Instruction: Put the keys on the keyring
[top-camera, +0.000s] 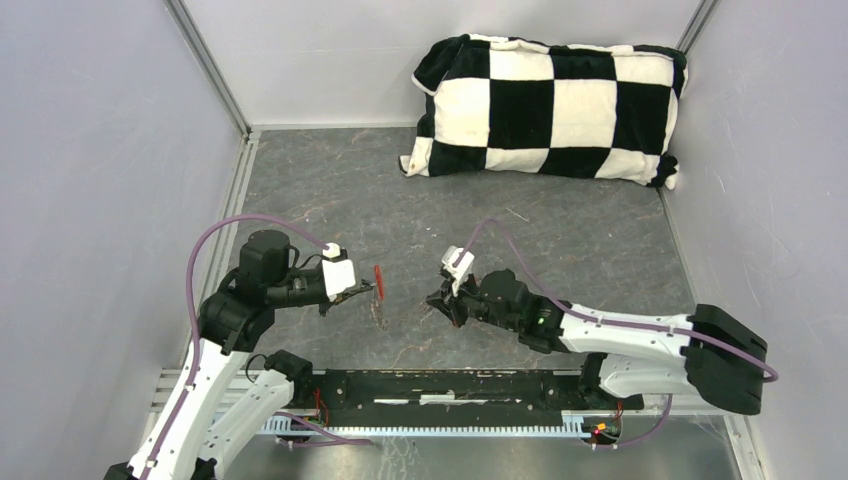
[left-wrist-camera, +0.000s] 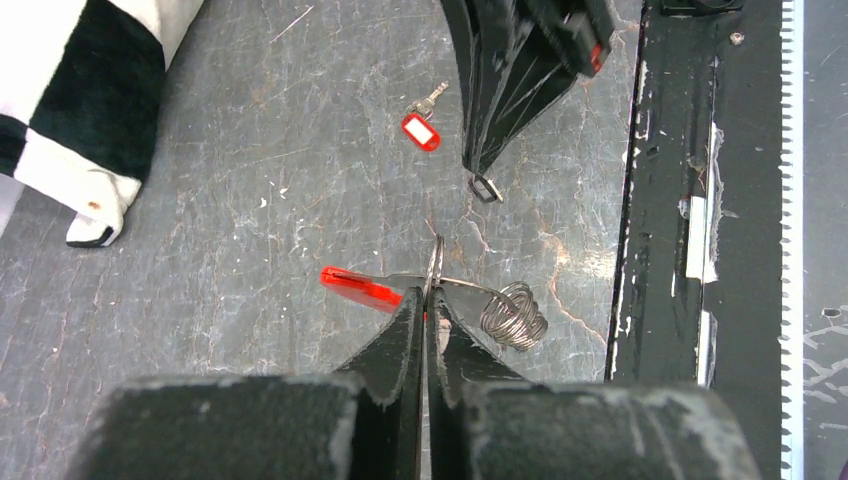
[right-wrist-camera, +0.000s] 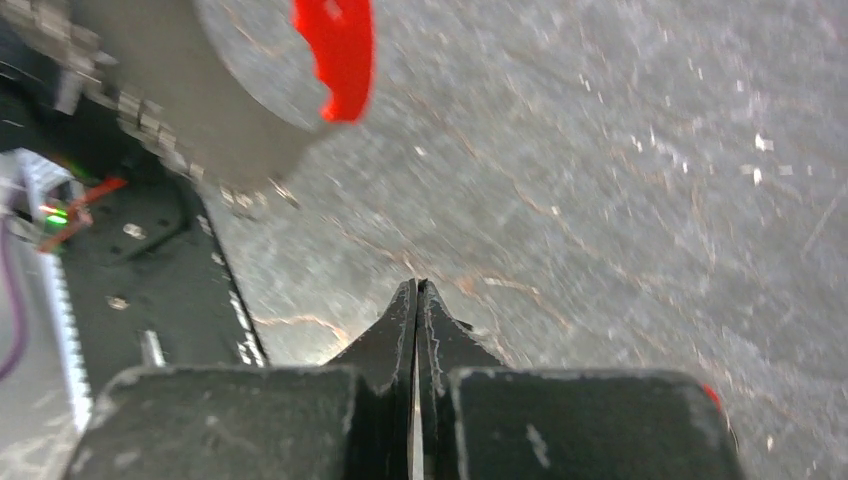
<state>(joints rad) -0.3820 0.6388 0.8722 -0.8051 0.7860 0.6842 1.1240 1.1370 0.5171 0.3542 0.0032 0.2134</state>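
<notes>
My left gripper (left-wrist-camera: 432, 292) is shut on a thin silver ring of the keyring. The red oval fob (left-wrist-camera: 358, 287) sticks out to its left and a coil of rings (left-wrist-camera: 514, 316) hangs to its right. From above, the fob (top-camera: 378, 279) hangs just off the left gripper (top-camera: 366, 291). My right gripper (top-camera: 438, 301) is shut, about a hand's width to the right. In the left wrist view a small dark key (left-wrist-camera: 487, 187) juts from its tips and looks pinched there. The red-headed key (left-wrist-camera: 421, 131) lies flat on the table beyond. The right wrist view is blurred; its jaws (right-wrist-camera: 417, 287) are pressed together.
A black-and-white checkered pillow (top-camera: 545, 105) lies at the back right. A black rail (top-camera: 450, 385) runs along the near edge between the arm bases. Grey walls close the sides.
</notes>
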